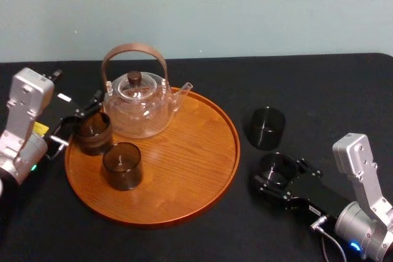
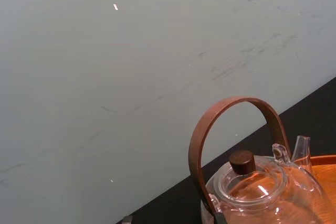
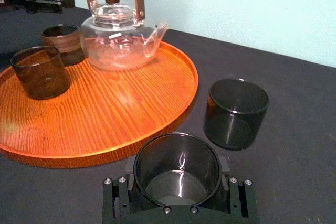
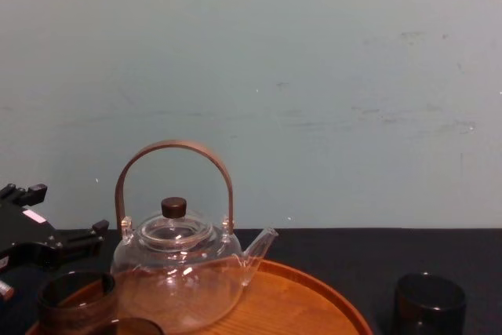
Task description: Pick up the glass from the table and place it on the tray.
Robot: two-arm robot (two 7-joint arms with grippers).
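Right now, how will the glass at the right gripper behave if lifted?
Glass, ringed by right gripper: smooth shiny wall, probably slippery. Thin-walled, so likely light and fragile. Wide, flat base, so unlikely to tip. Left gripper sits by the tray.

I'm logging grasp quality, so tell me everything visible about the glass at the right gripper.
The glass is a short, straight-walled tumbler of smoky, see-through glass, empty, with highlights on its inner wall. It stands upright, mouth up, on the black table, just off the tray's right rim and nearer the robot than a second dark glass. The right gripper's black fingers stand open around its opposite sides.
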